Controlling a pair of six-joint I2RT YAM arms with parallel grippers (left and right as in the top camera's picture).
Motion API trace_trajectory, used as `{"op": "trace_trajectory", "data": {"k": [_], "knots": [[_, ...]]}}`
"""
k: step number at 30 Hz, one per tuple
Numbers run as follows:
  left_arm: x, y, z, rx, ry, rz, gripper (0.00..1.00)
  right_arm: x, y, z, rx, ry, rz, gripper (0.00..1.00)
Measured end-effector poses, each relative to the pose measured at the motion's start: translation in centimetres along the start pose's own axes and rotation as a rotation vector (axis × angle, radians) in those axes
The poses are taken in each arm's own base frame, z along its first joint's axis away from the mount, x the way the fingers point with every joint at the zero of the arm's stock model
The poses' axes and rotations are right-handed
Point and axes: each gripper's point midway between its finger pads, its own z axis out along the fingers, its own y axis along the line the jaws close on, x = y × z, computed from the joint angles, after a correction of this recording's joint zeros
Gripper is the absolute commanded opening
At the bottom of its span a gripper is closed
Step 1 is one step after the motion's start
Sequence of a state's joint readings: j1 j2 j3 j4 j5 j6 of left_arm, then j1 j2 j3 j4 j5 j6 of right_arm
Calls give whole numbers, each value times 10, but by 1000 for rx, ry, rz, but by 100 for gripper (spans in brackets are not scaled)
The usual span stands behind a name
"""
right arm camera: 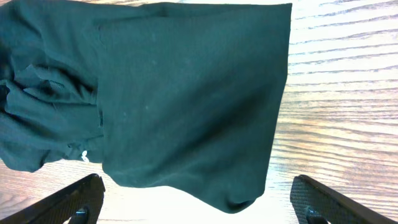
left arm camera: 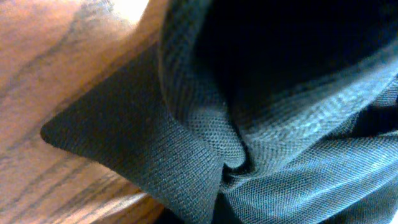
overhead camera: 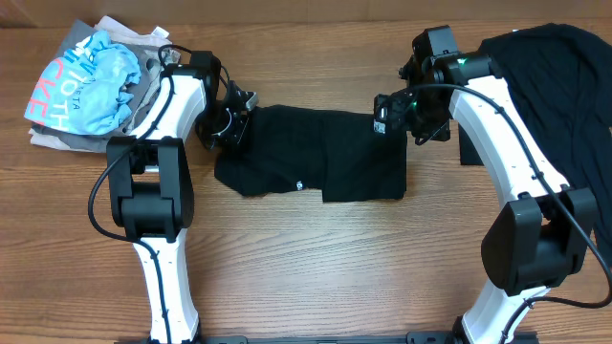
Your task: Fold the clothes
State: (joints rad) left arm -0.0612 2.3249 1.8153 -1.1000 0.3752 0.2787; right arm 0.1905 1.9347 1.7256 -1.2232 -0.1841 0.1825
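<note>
While the black T-shirt [overhead camera: 316, 153] lies partly folded on the table [overhead camera: 316, 268], the left gripper [overhead camera: 229, 119] sits at its left end in bunched cloth, its grip impossible to judge. The right gripper [overhead camera: 382, 119] hovers over its right end, fingers [right arm camera: 74, 199] spread wide. Light blue and grey clothes [overhead camera: 91, 81] lie left of it, and a black heap [overhead camera: 555, 76] lies to its right.

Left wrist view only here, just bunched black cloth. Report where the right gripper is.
Observer: The right gripper is open at the right end of the black T-shirt, holding nothing.
Operator: Now tell me what else is left to fold.
Observer: A black pile lies at the far right, beside the right arm.
Operator: Give me the left side too.
Observer: A light blue shirt with pink lettering sits on grey cloth at the far left.
</note>
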Motion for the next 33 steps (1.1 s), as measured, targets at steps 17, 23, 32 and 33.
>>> {"op": "trace_trajectory", "data": {"k": [17, 23, 32, 33], "knots": [[26, 17, -112, -134, 89, -129, 4, 1, 66, 7, -236, 5, -32, 4], [25, 14, -148, -204, 63, -120, 4, 22, 72, 65, -249, 123, -20, 4], [22, -1, -147, -181, 54, -161, 4, 34, 77, 112, -252, 204, -24, 4], [21, -5, -146, -176, 55, -160, 4, 35, 76, 115, -250, 210, -22, 4]]}}
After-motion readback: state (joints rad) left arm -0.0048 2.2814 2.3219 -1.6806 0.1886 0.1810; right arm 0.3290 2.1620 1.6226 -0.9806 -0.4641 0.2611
